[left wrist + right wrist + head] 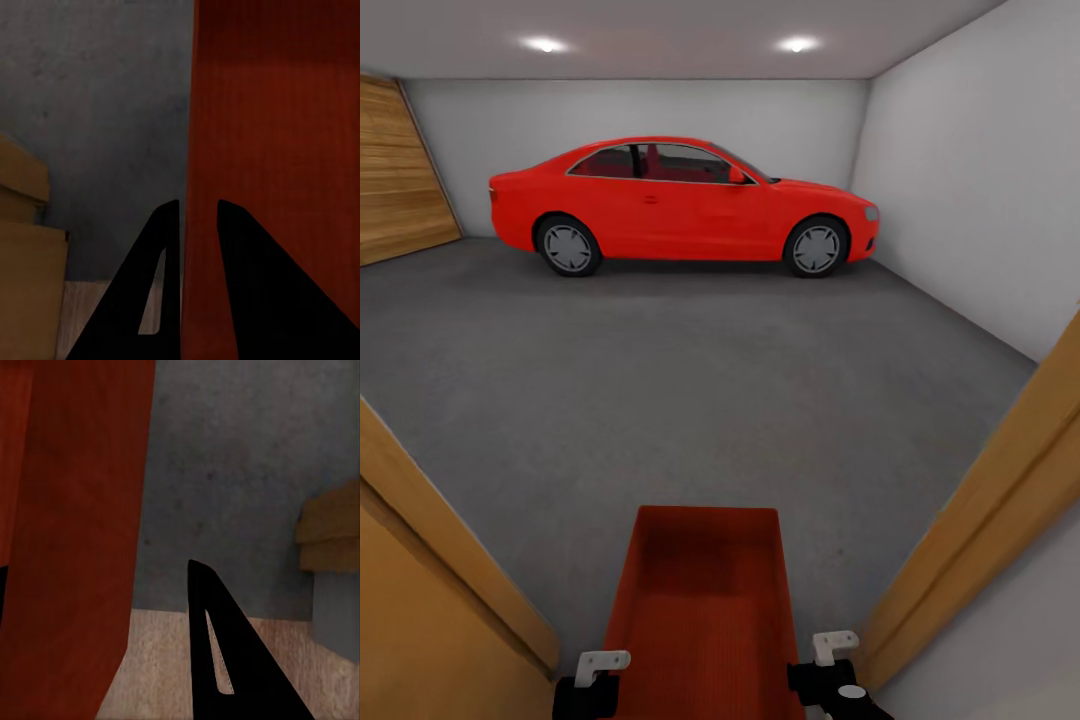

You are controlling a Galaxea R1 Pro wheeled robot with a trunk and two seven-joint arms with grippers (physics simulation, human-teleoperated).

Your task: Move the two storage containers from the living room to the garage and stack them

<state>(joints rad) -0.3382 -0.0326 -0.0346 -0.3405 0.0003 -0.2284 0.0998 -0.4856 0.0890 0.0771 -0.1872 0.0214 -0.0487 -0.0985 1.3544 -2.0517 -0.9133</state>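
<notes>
Orange-red and ribbed inside, one tub (705, 610) sits low in the middle of the head view, held out over the grey concrete floor (690, 380) in a doorway. The left hand (588, 685) is on its left wall. In the left wrist view that hand (199, 217) has its two fingers pinched on the wall. The right hand (830, 670) is at the right wall, but one black finger (225, 652) is all I can see, so I cannot tell its grip. Both arms are cut off. A red car (680, 205) stands far back.
</notes>
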